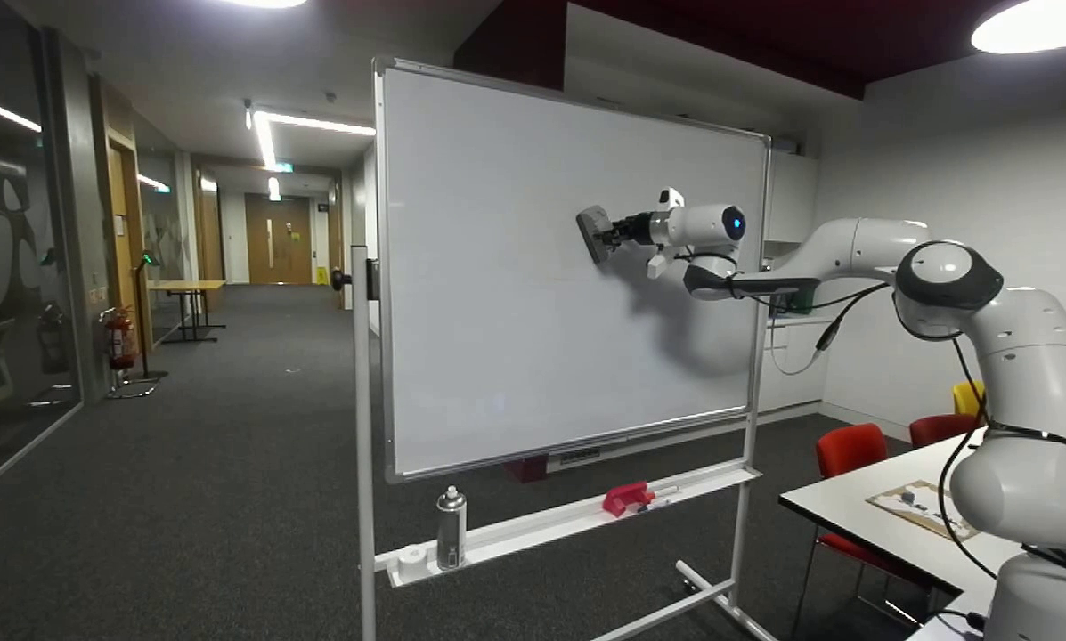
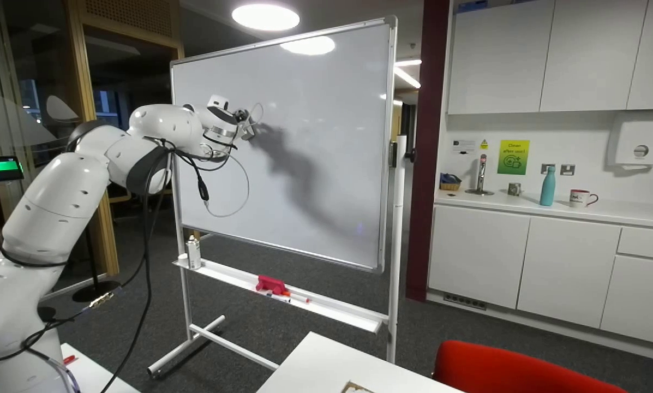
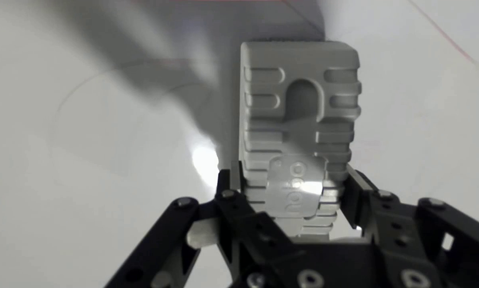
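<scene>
A grey board eraser (image 3: 299, 140) sits right between the fingers (image 3: 353, 204), very near the whiteboard (image 1: 515, 312). In the wrist view its long way runs straight up from the fingers, so most of it sticks out past them. In an exterior view the eraser (image 1: 591, 230) leans a bit, its top farther left in the picture than its bottom. (It has "nobo" on its back in raised letters.) The fingers grip it tight near one end, one on each long side, and they stand as far apart as it is wide. I can't tell if it touches the board. Only one arm (image 1: 1045, 365) is here, and it has the eraser. Close by, a thin red line (image 3: 443, 36) marks the board. Well below, a white tray (image 1: 541, 529) carries a red holder (image 1: 626, 499) and a spray can (image 1: 451, 528).
</scene>
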Controlling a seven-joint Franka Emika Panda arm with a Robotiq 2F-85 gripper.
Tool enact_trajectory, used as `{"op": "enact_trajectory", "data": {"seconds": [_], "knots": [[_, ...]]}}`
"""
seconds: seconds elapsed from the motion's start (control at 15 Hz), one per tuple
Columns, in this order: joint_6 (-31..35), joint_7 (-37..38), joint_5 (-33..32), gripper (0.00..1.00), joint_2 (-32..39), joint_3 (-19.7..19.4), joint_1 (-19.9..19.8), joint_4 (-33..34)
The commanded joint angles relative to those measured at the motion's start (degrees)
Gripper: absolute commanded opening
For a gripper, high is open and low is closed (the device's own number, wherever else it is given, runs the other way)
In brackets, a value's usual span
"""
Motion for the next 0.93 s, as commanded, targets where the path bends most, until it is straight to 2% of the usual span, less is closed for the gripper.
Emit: {"op": "enact_trajectory", "data": {"seconds": [0.0,0.2,0.53,0.87], "knots": [[-0.13,2.97,1.76,0.34,1.39,-0.06,-1.34,4.67],[0.20,8.83,3.05,0.34,0.97,-0.18,-3.10,6.87],[0.89,15.18,7.65,0.34,0.34,-0.03,-8.25,10.83],[-1.15,25.70,6.86,0.34,0.88,-3.08,-9.53,17.83]]}}
